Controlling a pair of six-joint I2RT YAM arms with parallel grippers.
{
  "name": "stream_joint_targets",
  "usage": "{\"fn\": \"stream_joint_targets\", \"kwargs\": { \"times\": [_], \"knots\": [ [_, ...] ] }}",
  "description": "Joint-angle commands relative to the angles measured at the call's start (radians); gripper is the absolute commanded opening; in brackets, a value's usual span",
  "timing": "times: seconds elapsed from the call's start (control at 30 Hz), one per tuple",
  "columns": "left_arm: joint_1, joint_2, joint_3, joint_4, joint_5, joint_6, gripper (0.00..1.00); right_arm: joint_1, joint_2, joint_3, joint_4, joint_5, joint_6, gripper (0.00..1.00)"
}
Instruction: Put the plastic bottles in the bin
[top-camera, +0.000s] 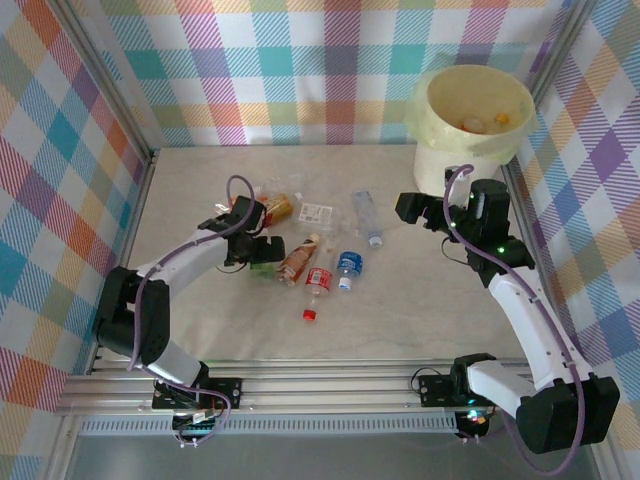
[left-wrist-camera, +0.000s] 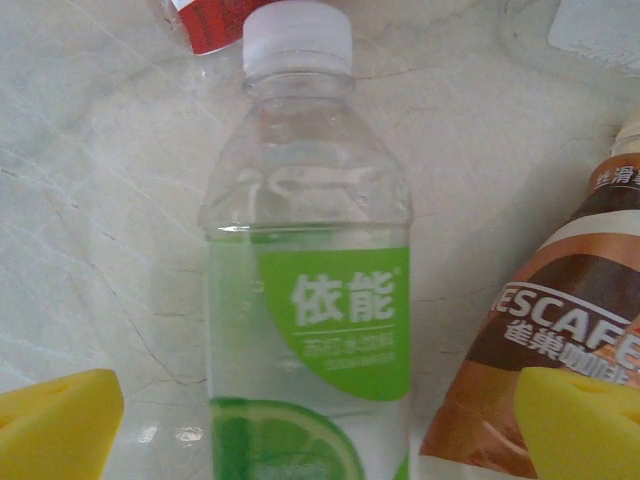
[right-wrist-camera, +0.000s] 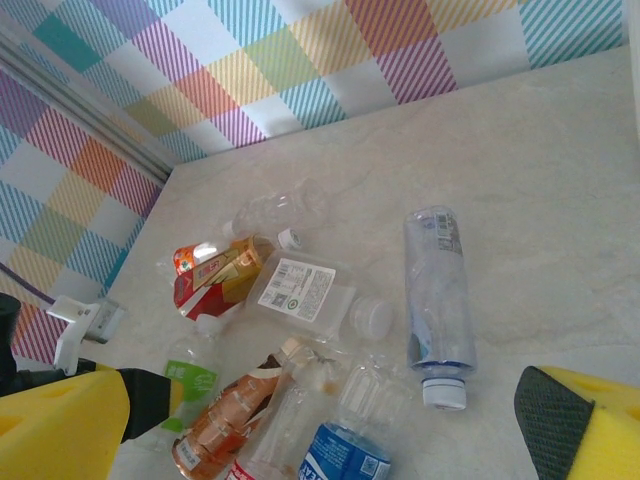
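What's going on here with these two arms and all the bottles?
Two robot arms are clearing plastic bottles off a table into the cream bin, which holds a few. The left gripper is open around a green-labelled bottle, a finger on each side, not closed on it. The right gripper hangs open and empty beside the bin.

"依能" is printed in white on the green-label bottle (left-wrist-camera: 330, 320); just right of it, "ESCAFE" is read on the brown bottle (left-wrist-camera: 560, 345).
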Motion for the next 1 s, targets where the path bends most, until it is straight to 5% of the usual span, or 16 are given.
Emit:
{"fn": "stream_joint_targets", "kwargs": {
  "times": [0.0,0.6,0.8,0.97],
  "knots": [
    [0.022,0.015,-0.004,-0.013,-0.012,0.028,1.00,0.005,0.009,-0.004,0.016,-0.006,0.008,1.00],
    [0.020,0.187,0.019,0.022,0.018,0.009,0.83,0.005,0.070,0.033,0.026,-0.014,0.009,1.00],
    [0.021,0.086,-0.044,0.053,-0.022,0.003,0.73,0.004,0.082,0.044,0.027,-0.019,0.005,1.00],
    [0.020,-0.063,-0.061,0.087,0.052,-0.005,0.63,0.005,0.085,0.034,0.063,-0.086,0.032,1.00]
  ]
}}
